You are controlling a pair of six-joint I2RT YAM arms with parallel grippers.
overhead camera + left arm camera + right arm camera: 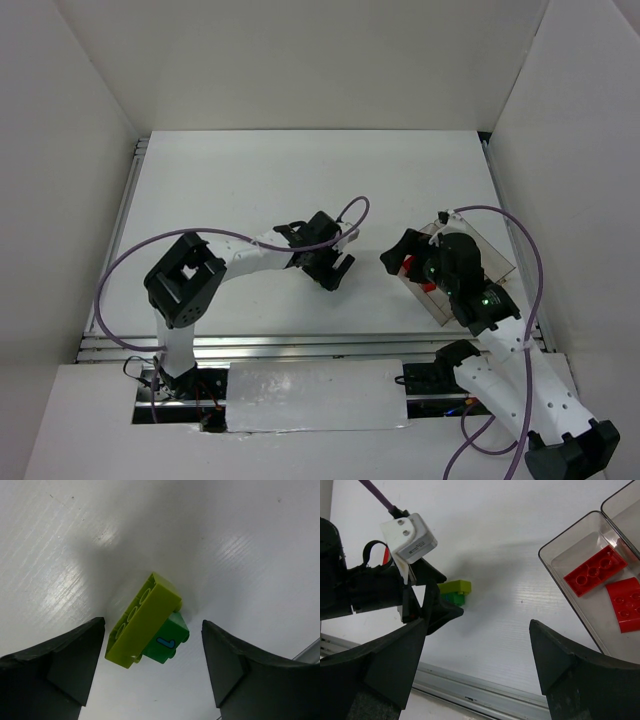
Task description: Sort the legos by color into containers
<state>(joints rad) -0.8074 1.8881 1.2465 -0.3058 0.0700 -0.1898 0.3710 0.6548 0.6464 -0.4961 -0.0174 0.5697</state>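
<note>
A yellow-green brick (142,620) sits stacked on a dark green brick (167,640) on the white table. My left gripper (153,630) is open and hovers right over the pair, one finger on each side, touching neither. In the right wrist view the pair shows as the yellow-green brick (456,586) over the green brick (454,597), beside the left gripper (437,592). My right gripper (479,625) is open and empty above bare table. The clear tray (570,555) holds two red bricks (594,570) in its near compartment. In the top view the left gripper (338,272) hides the pair.
The right gripper (395,257) and its arm cover most of the tray (497,256) at the table's right. An aluminium rail (485,687) runs along the near table edge. White walls enclose the table on three sides.
</note>
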